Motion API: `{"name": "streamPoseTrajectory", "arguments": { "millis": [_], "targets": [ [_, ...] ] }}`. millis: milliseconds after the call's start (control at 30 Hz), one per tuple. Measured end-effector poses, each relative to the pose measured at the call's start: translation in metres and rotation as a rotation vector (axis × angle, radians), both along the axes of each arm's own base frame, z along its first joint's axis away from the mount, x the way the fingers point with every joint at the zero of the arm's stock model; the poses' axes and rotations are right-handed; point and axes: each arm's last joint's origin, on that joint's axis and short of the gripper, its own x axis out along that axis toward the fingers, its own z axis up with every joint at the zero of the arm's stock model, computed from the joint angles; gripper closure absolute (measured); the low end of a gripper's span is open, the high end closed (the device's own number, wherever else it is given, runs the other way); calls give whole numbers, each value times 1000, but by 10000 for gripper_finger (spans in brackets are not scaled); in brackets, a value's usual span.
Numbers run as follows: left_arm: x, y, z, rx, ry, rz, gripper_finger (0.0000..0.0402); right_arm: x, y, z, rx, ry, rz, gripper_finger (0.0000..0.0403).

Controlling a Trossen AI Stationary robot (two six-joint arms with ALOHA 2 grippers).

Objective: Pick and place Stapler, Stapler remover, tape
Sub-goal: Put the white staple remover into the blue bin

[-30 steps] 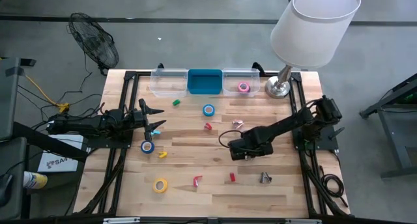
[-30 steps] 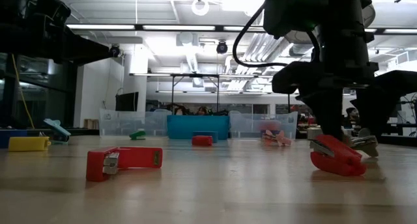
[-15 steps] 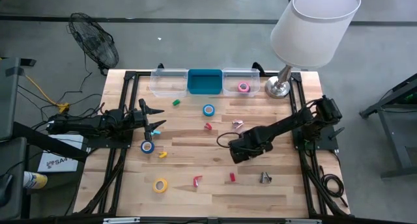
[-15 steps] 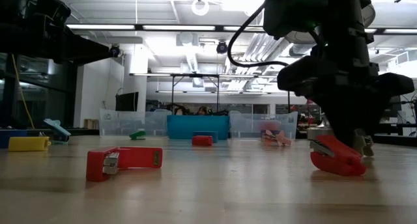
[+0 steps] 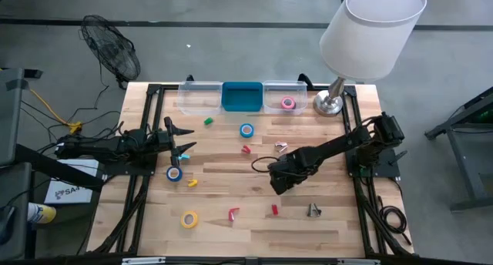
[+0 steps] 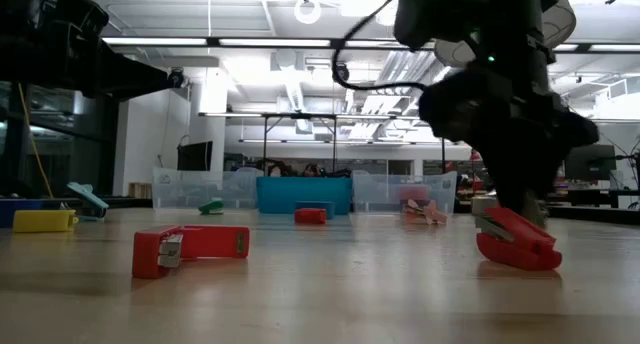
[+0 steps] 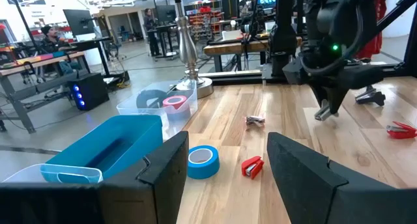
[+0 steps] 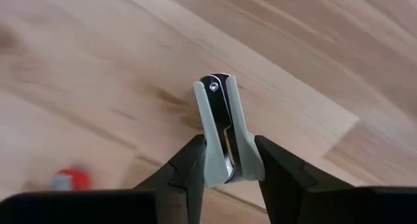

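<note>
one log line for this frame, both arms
right gripper: shut on staple remover, mid-table | left gripper: open, idle at left edge | pink tape: in clear bin

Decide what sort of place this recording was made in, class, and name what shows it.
Probably a robotics lab or workshop: a wooden worktable flanked by two robot arms, an open hall behind with workbenches, and strip-lit exposed ceiling.
</note>
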Motion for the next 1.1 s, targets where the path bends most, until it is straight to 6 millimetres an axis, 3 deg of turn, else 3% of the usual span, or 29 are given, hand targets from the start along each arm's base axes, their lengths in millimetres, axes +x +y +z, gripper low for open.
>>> {"name": "streamPoseTrajectory", "arguments": {
  "millis": [300, 667, 900, 1100],
  "targets": [
    [0, 0, 0, 0, 0, 0, 197, 33, -39, 40, -43, -233, 175, 296],
    [0, 0, 0, 0, 0, 0, 197, 54, -125, 81, -217, -473, 473, 295],
    [0, 0, 0, 0, -1, 0, 197, 53, -192, 91, -371, -603, 358, 294],
    [0, 0, 0, 0, 0, 0, 197, 55, -234, 89, -480, -697, 268, 294]
  ]
}}
